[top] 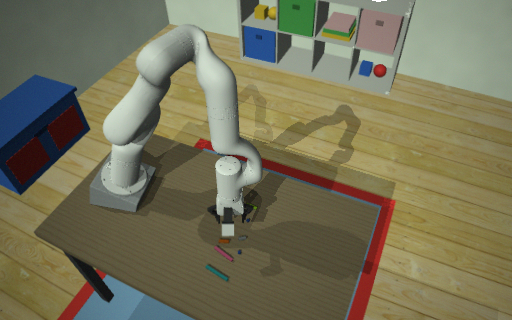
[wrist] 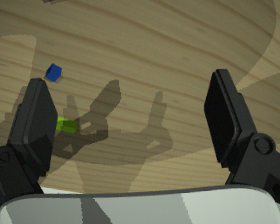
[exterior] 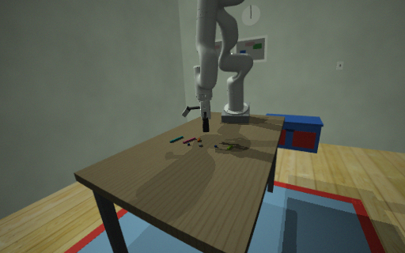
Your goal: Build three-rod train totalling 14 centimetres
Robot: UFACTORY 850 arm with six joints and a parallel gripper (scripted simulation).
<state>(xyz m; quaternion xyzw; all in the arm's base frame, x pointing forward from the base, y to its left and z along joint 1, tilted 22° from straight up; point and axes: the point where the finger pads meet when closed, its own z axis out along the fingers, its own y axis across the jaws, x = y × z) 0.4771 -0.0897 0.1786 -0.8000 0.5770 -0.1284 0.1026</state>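
Observation:
My gripper is open and empty, hanging a little above the table among the rods; it also shows in the exterior view and in the wrist view. In the wrist view a lime rod lies by the left finger, partly hidden by it. A small blue rod lies just beyond it. In the top view a pink rod and a turquoise rod lie nearer the table's front, with another blue rod beside the pink one.
The arm's base stands on the table's left end. A blue cabinet stands on the floor at the left and a shelf unit at the back wall.

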